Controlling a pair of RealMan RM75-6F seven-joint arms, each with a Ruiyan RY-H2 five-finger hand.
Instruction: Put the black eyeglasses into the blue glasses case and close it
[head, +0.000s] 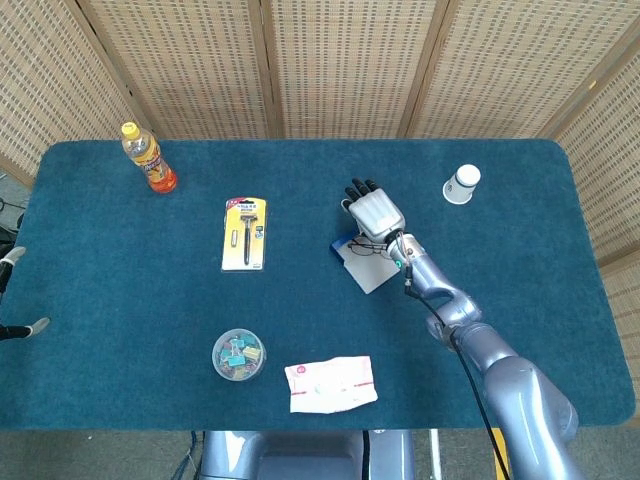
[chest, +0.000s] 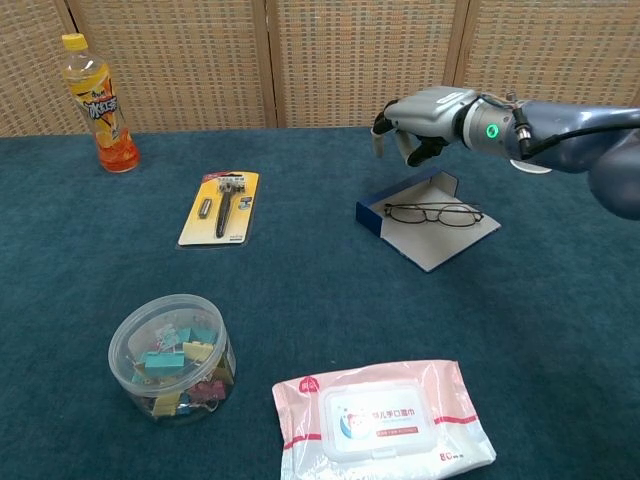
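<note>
Woven screens (head: 340, 60) back blue-carpeted table (head: 120, 300); right robot hand (chest: 425, 115) hovers empty, fingers loose.

Black eyeglasses (chest: 433, 212), prob. folded, in open blue glasses case (chest: 430, 228)

Orange drink bottle (chest: 98, 103), packaged razor (chest: 221, 207), clip tub (chest: 173, 357), wipes pack (chest: 386, 420), white cup (head: 462, 184)
</note>
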